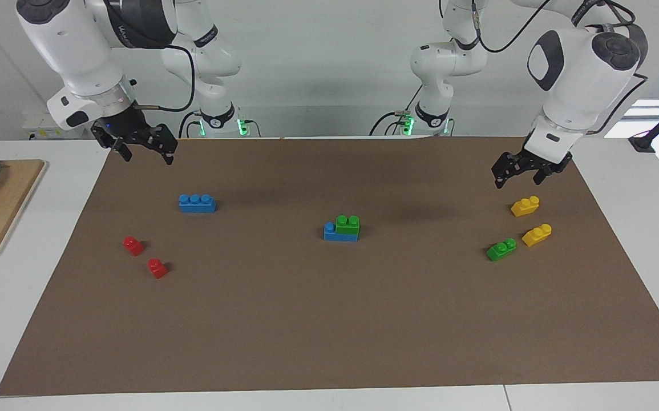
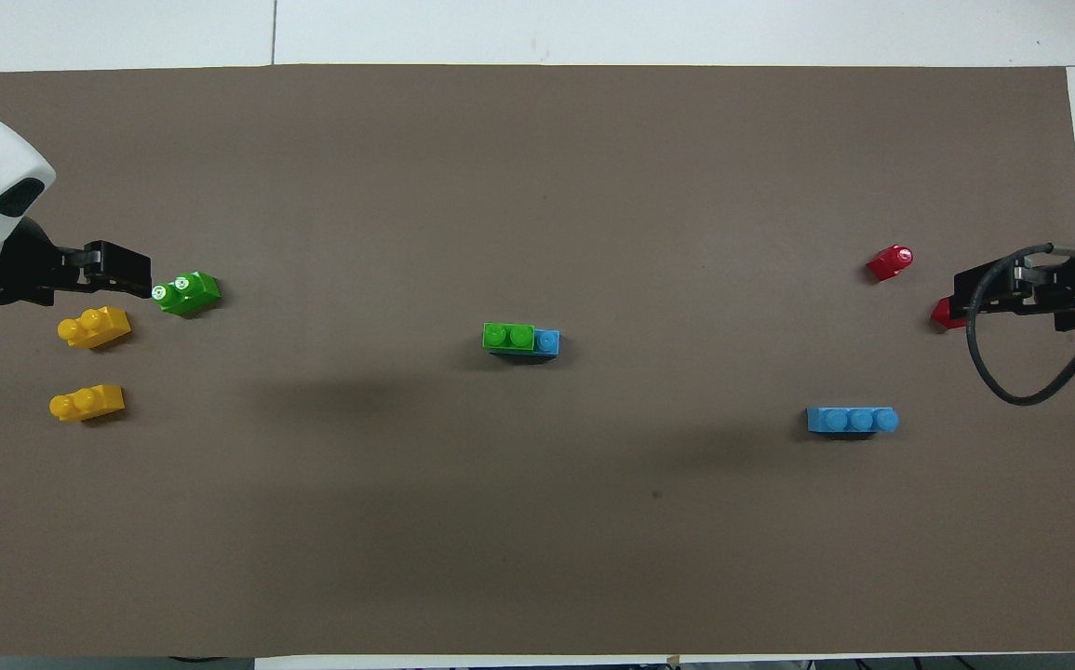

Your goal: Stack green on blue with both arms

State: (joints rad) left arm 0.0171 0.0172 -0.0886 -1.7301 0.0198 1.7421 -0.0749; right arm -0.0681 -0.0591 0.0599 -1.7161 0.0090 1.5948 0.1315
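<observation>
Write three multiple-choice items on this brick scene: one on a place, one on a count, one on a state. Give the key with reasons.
1. Where is the stacked green brick?
A. on the blue brick at mid-mat
B. beside the red bricks
C. in the left gripper

2. How many yellow bricks lie on the mat?
A. one
B. two
C. four

3. What is the state of the right gripper?
A. shut on a blue brick
B. holding a red brick
C. open, holding nothing

Key:
1 A, the green brick covers two studs of the blue one, leaving one stud bare.
2 B, one yellow brick and a second yellow brick lie at the left arm's end, near the loose green brick.
3 C, its jaws stand apart in the air with nothing between them; the left gripper is empty too.
</observation>
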